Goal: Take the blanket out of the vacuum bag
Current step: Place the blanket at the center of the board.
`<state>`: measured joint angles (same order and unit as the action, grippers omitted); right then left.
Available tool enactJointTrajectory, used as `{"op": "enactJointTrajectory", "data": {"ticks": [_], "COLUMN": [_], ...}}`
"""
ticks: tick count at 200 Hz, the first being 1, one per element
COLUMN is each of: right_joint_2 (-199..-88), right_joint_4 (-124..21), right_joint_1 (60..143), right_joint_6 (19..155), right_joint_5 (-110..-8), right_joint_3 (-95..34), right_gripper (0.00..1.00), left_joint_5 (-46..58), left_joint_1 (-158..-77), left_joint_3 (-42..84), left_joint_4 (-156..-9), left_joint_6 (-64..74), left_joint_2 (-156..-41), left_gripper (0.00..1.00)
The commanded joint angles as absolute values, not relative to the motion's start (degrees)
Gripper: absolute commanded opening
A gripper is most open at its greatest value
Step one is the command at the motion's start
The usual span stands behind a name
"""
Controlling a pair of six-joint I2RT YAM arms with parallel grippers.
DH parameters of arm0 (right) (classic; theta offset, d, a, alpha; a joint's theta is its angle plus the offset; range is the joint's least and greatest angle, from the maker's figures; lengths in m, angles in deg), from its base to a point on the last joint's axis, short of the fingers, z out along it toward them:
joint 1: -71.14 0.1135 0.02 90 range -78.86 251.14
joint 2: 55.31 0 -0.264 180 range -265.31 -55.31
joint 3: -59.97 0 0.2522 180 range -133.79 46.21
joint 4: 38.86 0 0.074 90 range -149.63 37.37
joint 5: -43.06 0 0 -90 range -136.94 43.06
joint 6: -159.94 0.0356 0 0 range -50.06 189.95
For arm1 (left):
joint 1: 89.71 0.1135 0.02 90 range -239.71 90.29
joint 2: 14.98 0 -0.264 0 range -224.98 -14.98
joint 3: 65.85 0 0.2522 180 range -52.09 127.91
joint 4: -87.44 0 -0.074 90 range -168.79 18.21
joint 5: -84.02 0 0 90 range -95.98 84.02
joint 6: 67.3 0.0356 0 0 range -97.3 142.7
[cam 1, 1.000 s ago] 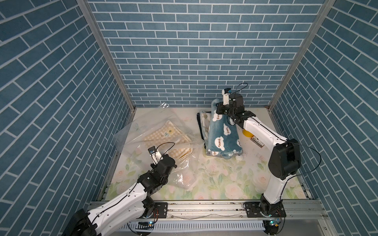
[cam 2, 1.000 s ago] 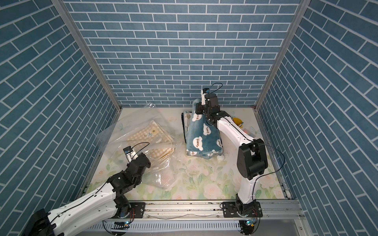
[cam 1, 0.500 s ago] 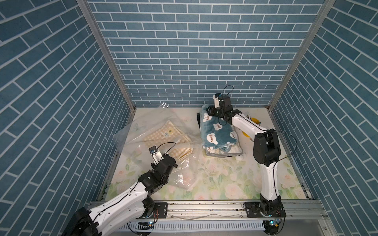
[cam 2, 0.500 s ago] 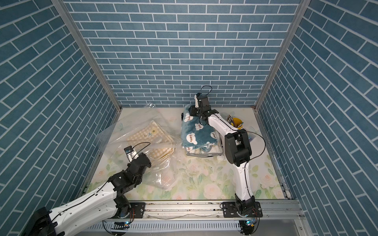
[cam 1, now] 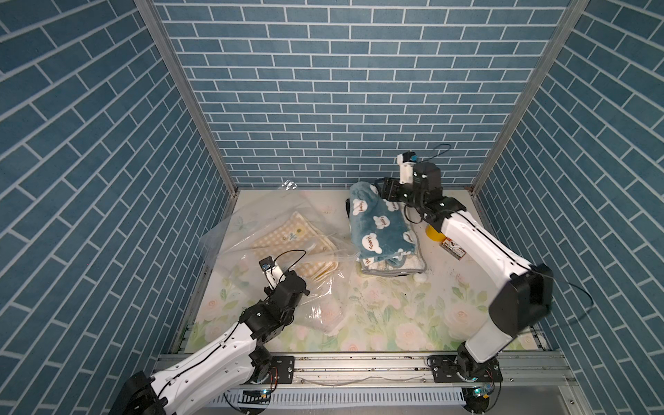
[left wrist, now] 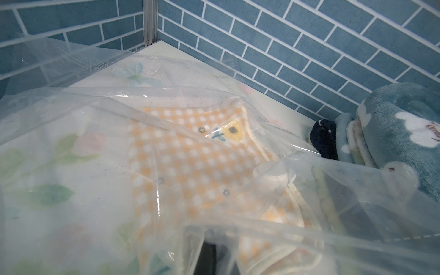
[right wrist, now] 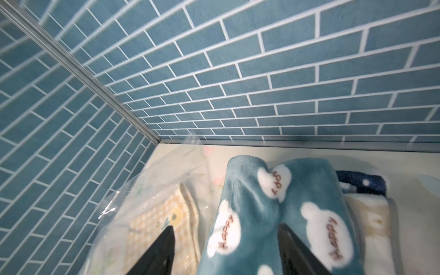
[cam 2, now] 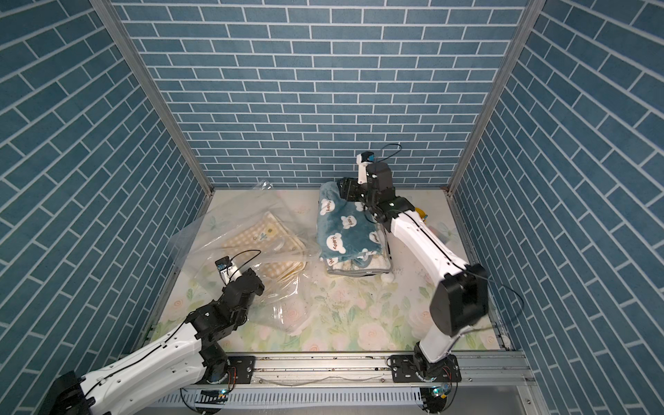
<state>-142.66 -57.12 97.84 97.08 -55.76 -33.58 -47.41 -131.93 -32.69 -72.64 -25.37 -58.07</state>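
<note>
R pincer (right wrist: 226,240) stood open over blue blanket (cam 1: 377,230), which lay on rear pile (cam 1: 391,267) outside vacuum bag (cam 1: 248,230). L pincer (cam 1: 305,291) clenched, prob. on bag plastic to anchor it; checked blanket (cam 1: 287,233) inside bag.

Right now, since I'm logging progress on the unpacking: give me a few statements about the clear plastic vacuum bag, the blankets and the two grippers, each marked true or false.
1. The yellow-checked blanket lies inside the clear plastic vacuum bag. True.
2. The right gripper is clamped shut on the teal fleece blanket with white bear patches. False: its jaws stand open, one on each side of a fold in that blanket.
3. The teal fleece blanket lies outside the bag, on top of a stack of folded blankets. True.
4. The left gripper is open and well away from the bag. False: it is shut on the bag's plastic.
</note>
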Motion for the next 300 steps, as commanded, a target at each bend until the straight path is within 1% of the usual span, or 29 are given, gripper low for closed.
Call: {"op": "enactJointTrajectory", "data": {"ticks": [1,20,43,54,65,81,108,122,142,167,188,228,265,281,300], "right_joint_2": [-133.3,-123.0,-115.7,-113.3,-111.6,-111.5,-116.7,-119.3,-121.2,-117.4,-116.1,-121.7,-125.2,-125.6,-125.5], "right_joint_4": [-48.4,-42.9,-39.7,-38.6,-36.7,-32.9,-27.0,-21.3,-23.4,-30.5,-33.1,-32.2,-26.5,-22.2,-19.4], "right_joint_1": [95.2,94.4,93.8,93.6,93.2,92.6,92.5,92.4,92.4,92.4,92.4,92.3,92.3,92.3,92.3], "right_joint_6": [105.7,112.5,119.9,122.3,123.5,126.0,129.9,132.2,132.2,128.7,127.0,126.7,126.3,127.3,128.1], "right_joint_5": [-59.6,-61.8,-65.9,-66.0,-65.8,-67.0,-70.6,-72.7,-73.0,-69.3,-69.1,-69.7,-70.0,-70.3,-70.5], "right_joint_3": [-14.7,0.0,11.9,15.9,18.9,21.3,21.9,23.1,22.5,23.0,22.7,22.6,21.6,22.2,22.3], "right_gripper": [0.69,0.7,0.71,0.72,0.75,0.77,0.79,0.79,0.79,0.79,0.79,0.78,0.78,0.76,0.69], "left_joint_5": [-46.7,-45.8,-44.9,-44.4,-43.8,-43.1,-42.5,-42.4,-42.6,-42.9,-42.8,-42.3,-42.1,-42.3,-43.2], "left_joint_1": [-131.5,-131.5,-131.6,-131.6,-131.5,-131.5,-131.5,-131.5,-131.6,-131.5,-131.6,-131.6,-131.6,-131.5,-131.6], "left_joint_3": [-30.7,-30.4,-29.8,-29.7,-29.8,-30.2,-30.1,-30.1,-29.7,-29.4,-29.8,-28.7,-29.7,-29.2,-29.1], "left_joint_4": [-72.0,-72.3,-72.4,-72.2,-72.5,-73.0,-73.1,-73.1,-72.6,-72.0,-72.5,-72.3,-73.0,-72.2,-71.2], "left_joint_6": [-24.4,-23.9,-23.6,-23.8,-24.1,-24.8,-25.6,-25.7,-25.8,-25.7,-25.6,-25.6,-25.9,-25.7,-25.6], "left_joint_2": [-57.4,-57.2,-57.6,-57.7,-57.5,-57.4,-57.5,-57.5,-57.8,-58.0,-58.0,-59.2,-58.5,-58.7,-58.5], "left_gripper": [0.02,0.02,0.02,0.02,0.02,0.02,0.02,0.02,0.02,0.02,0.02,0.02,0.02,0.02,0.02]}}
